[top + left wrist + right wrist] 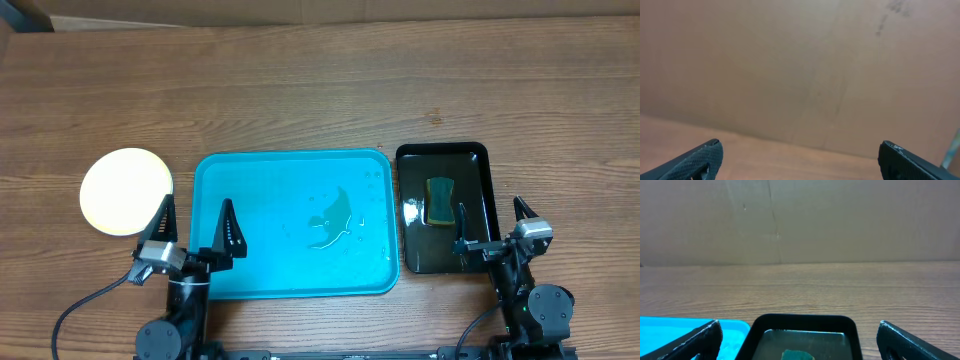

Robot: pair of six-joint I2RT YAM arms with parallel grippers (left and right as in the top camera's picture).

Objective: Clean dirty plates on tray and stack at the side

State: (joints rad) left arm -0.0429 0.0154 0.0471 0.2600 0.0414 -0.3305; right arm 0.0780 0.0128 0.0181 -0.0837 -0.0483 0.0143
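A stack of plates (126,191) lies on the table left of the turquoise tray (260,180); only the pale top plate shows, and I cannot tell how many lie under it. The tray holds no plates, only a wet puddle (333,220) right of its middle. My left gripper (197,225) is open and empty over the tray's left front part; in the left wrist view (799,157) it faces the table and a cardboard wall. My right gripper (492,220) is open and empty over the black tray's front right; the right wrist view (799,340) shows it too.
A narrow black tray (410,215) stands right of the turquoise one and holds water and a green-and-yellow sponge (439,201). It also shows in the right wrist view (805,322) with the sponge (797,355). A cardboard wall stands behind the table.
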